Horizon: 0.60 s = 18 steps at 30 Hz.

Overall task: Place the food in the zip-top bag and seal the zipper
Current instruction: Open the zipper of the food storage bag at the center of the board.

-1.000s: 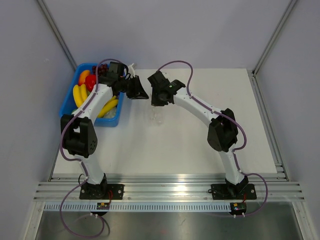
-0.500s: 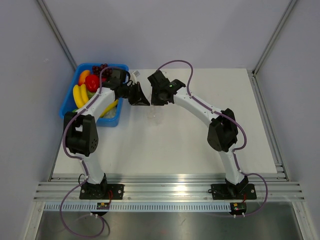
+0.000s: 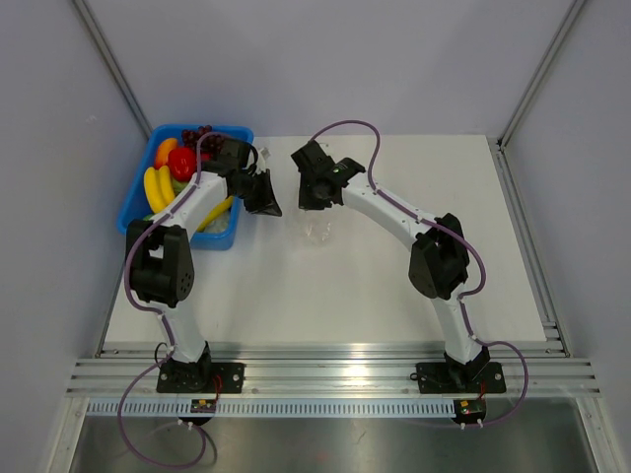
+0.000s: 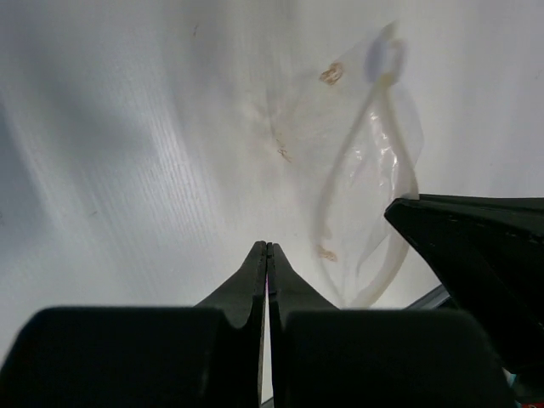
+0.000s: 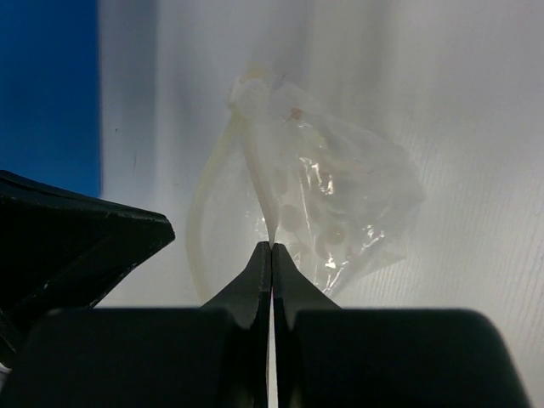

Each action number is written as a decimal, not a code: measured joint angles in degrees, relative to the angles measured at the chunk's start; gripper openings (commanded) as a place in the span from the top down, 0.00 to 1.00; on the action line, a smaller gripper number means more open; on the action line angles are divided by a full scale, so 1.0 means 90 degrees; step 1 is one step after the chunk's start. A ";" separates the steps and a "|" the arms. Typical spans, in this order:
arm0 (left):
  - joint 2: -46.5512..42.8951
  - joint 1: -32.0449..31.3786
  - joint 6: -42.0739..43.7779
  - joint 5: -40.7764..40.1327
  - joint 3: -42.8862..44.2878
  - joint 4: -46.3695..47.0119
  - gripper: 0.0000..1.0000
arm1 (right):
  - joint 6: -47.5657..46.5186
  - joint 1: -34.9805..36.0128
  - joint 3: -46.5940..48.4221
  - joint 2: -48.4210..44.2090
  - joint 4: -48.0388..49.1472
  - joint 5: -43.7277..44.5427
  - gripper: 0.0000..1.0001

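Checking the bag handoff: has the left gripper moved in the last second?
Yes. The left gripper has moved down, closer to the table.

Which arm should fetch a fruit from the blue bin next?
Left. The left gripper is shut and empty beside the blue bin, while the right gripper seems to pinch the zip-top bag.

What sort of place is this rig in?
Likely a robotics lab test cell: a white table boxed in by plain grey walls, left arm and right arm bolted to an aluminium rail, a blue bin of fruit.
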 measured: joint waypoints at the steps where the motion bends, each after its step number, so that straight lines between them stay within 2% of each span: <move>1: 0.0002 0.0000 0.0022 -0.0109 0.0024 -0.0058 1.00 | 0.0002 0.0000 0.0000 0.0000 0.0005 -0.0002 1.00; 8: 0.0311 0.0000 0.0121 -0.0622 0.0549 -0.0223 1.00 | 0.0044 0.0002 0.0029 0.0000 0.0158 -0.0126 1.00; 18: 0.0364 0.0068 0.0204 -0.1139 0.1411 -0.0729 0.99 | 0.0039 0.0005 0.0777 0.0311 0.0143 -0.0236 1.00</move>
